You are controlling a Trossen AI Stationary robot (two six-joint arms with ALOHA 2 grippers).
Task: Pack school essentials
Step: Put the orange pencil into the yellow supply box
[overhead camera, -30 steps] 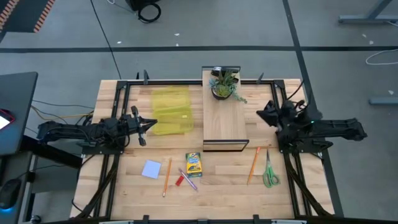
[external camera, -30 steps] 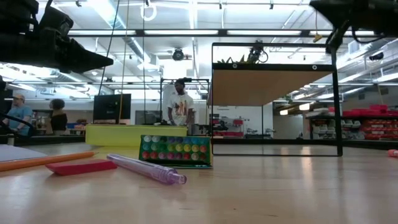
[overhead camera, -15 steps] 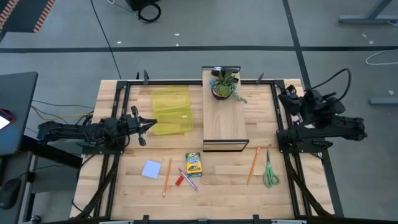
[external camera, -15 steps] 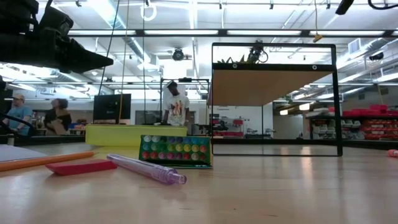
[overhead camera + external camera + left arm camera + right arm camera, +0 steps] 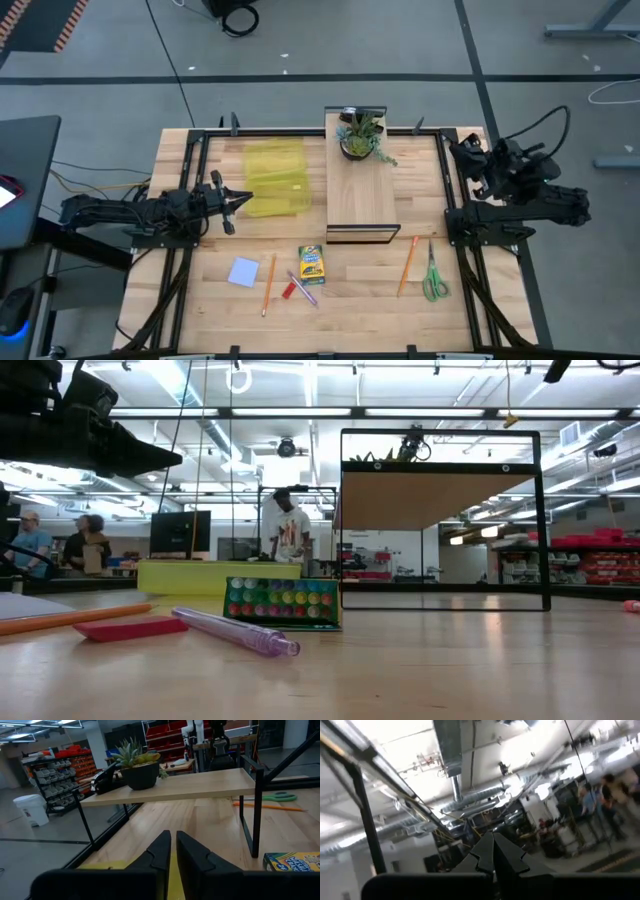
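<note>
Table (image 5: 360, 290): board (image 5: 362, 195) with plant (image 5: 360, 135) at mid-back. Left gripper (image 5: 243, 198) over yellow pouch (image 5: 275, 178), fingers together, empty. Right gripper (image 5: 458, 152) raised at right edge, fingers together, empty. Along the front: notepad (image 5: 243, 272), crayons (image 5: 311, 263), scissors (image 5: 433, 275), pencils (image 5: 268, 284), pen (image 5: 312, 301).

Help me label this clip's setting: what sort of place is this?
Probably a robotics lab or workshop: storage shelves of red parts bins, exposed ceiling ducts, and people at workbenches beyond the wooden table.
</note>
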